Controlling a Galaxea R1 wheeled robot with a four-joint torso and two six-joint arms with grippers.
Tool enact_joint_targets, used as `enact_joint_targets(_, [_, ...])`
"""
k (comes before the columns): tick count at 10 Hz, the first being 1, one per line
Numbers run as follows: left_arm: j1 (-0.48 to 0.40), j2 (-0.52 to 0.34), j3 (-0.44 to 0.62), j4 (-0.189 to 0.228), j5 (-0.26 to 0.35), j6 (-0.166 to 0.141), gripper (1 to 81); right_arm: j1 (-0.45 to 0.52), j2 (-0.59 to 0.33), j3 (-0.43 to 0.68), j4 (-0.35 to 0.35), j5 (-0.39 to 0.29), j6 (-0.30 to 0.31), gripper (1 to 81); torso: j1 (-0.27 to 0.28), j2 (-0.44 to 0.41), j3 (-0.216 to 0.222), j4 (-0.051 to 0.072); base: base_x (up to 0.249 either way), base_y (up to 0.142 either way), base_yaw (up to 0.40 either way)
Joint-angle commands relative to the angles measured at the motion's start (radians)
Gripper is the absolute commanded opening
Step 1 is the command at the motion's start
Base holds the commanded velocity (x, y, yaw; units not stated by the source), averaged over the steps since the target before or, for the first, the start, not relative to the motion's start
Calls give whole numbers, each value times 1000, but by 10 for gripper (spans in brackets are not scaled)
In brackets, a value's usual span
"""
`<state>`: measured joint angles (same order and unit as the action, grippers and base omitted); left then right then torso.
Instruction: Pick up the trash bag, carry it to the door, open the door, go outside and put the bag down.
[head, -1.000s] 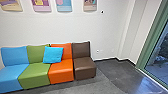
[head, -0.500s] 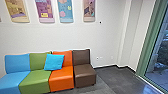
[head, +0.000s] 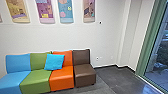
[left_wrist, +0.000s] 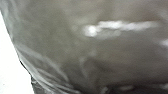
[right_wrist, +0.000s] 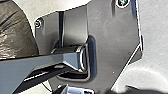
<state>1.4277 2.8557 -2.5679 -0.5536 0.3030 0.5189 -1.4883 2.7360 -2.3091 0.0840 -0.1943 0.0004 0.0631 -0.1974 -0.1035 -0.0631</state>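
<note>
The trash bag, shiny translucent grey-brown plastic with creases, hangs very close to the camera in the left wrist view. Part of the same bag shows in the right wrist view, beyond the robot's dark plate and jointed bar. In the head view a tall green-framed glass panel stands at the right, with the outside dimly visible through it; whether it is the door I cannot tell. How either gripper stands is not discernible.
A row of joined seats, blue, green, orange and brown, lines the white wall, with a bright blue cushion on it. Posters hang above. Dark floor lies between the brown seat and the glass.
The head camera's view has tilted upward, bringing more of the posters into sight and setting the seats lower; it has barely shifted over the last half second.
</note>
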Motion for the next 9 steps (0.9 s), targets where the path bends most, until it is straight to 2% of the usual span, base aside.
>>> enact_joint_targets(1, [-65, 14, -18, -12, 71, 1, 10, 58, 4, -21, -3, -63, -3, 811, 0, 0, 0, 0, 0, 0, 0])
enact_joint_targets(2, [-65, 44, -57, -11, 71, 1, 10, 56, 17, -35, -3, -63, -5, 811, 1, -1, 36, 0, 0, 0, 0])
enact_joint_targets(4, [-65, 104, -158, -9, 73, 1, 10, 56, 30, -59, -4, -63, -7, 811, 2, -1, 62, 0, 0, 0, 0])
enact_joint_targets(5, [-63, 119, -186, -9, 73, 3, 10, 55, 33, -61, -4, -63, -7, 811, 2, -1, 32, 0, 0, 0, 0])
enact_joint_targets(7, [-63, 122, -190, -8, 74, 3, 10, 53, 35, -62, -4, -63, -7, 811, 1, -2, 52, 0, 0, 0, 0])
enact_joint_targets(9, [-60, 122, -190, 0, 74, 9, 10, 48, 52, -91, -3, -63, -6, 811, 1, -2, 51, 0, 0, 0, 0])
